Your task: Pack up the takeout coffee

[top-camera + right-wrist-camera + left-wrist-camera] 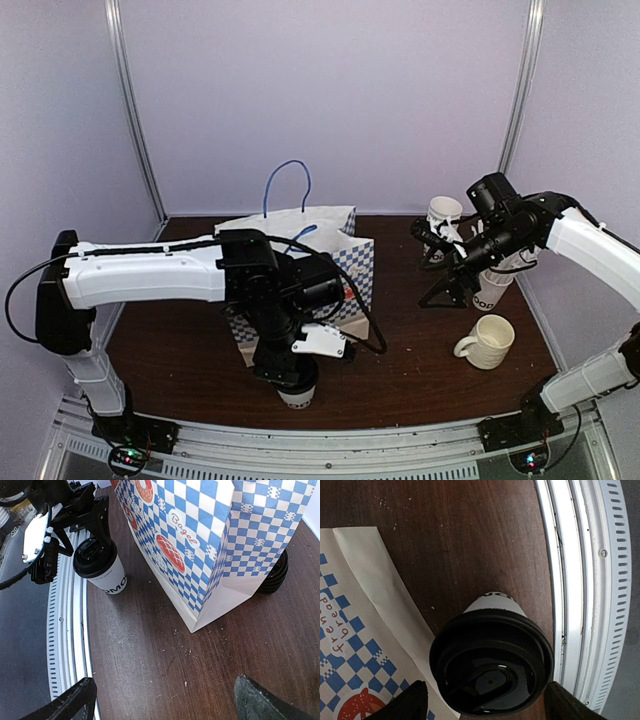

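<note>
A dark wooden surface [170,350] lay inside pale lavender walls. At its near edge the left fingers [405,704] stood spread on either side of the lidded cup [492,667], with no contact visible. The checkered paper bag [350,645] stood just beside the cup. The right fingers [265,700] hung wide open and empty, well apart. The step in hand looked like grasping the cup. The next move called for closing squarely below the lid, then lifting toward the bag's mouth.
</note>
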Controlling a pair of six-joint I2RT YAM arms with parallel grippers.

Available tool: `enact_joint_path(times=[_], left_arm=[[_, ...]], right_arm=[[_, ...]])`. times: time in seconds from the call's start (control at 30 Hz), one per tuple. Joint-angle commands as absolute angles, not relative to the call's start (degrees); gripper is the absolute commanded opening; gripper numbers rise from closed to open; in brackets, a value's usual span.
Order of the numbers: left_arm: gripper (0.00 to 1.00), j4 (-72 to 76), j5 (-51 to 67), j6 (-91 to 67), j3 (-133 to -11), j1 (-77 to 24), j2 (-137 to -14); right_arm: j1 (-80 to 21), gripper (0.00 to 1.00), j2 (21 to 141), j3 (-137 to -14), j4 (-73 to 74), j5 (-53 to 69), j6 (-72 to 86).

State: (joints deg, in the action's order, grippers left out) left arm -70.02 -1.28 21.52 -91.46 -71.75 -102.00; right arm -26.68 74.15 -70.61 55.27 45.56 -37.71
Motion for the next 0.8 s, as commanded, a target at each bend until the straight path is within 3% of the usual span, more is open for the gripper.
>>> enact_joint_path(times=[0.0, 0.23, 0.53, 0.77], left_arm=[[0.83, -68.79, -0.05, 22.59, -91.04, -71.81, -102.33], [0.81, -67.89, 0.00, 22.24, -89.66, -71.13, -102.39], [0.71, -65.61, 2.99, 22.76, -88.07, -70.83, -101.58], [0.76, -62.34, 2.39, 22.74, -85.07, -70.83, -100.54]], right_arm=[[-26.72, 0.99, 73.84, -70.31, 54.37, 46.93, -37.61], [-26.72, 1.00, 74.68, -70.70, 54.64, 47.11, -37.62], [-26.72, 1.00, 75.48, -70.74, 54.71, 47.02, -37.57], [-26.73, 0.99, 75.80, -70.75, 54.85, 47.00, -37.54]])
